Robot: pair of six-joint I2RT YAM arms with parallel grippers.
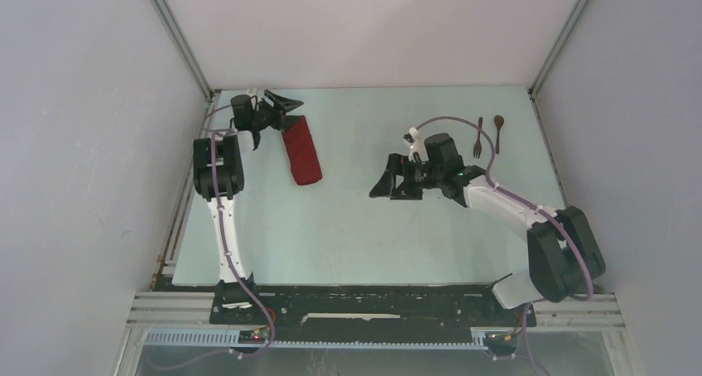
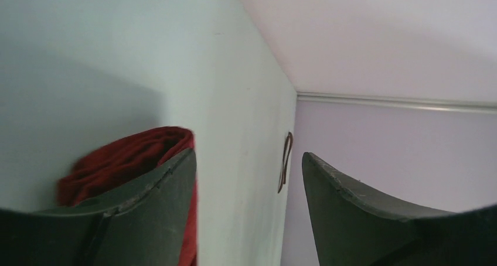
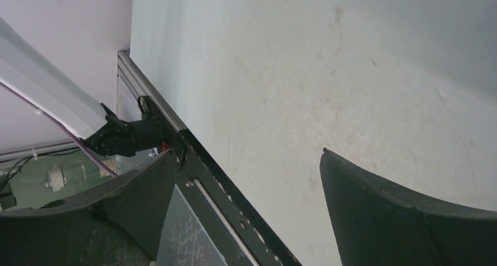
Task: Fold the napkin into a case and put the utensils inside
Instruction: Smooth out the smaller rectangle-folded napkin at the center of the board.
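Overhead, two robot arms reach over a pale green bench (image 1: 364, 243) carrying a folded cloth and two small utensils.
The narrow, oblong dark red cloth case (image 1: 302, 151) lies far left, its far end just beside the left gripper (image 1: 281, 111), whose jaws stand wide apart, holding nothing. The right gripper (image 1: 382, 181), even wider and empty, hangs mid-bench. A thin dark brown wooden fork (image 1: 478, 140) and matching spoon (image 1: 499, 132) lie side by side far right.

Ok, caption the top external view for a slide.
Folded red case by open left gripper; fork, spoon lie apart.
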